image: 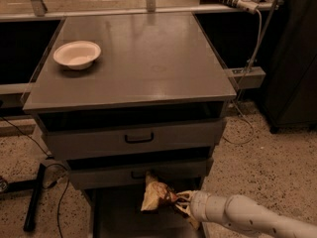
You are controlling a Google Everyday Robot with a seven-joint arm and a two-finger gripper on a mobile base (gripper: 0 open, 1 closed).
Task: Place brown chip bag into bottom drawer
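One gripper (179,204) clamped on brown chip bag (152,197) above bottom drawer (119,214), drawer front cropped.

The brown chip bag (154,197), crumpled with pale ends, hangs tilted over the pulled-out bottom drawer (119,214), a dark flat tray. The gripper (179,204), low at right, pinches the bag's right end.

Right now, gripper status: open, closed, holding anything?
Gripper: closed on the brown chip bag, holding it just above the open bottom drawer, in front of the cabinet.
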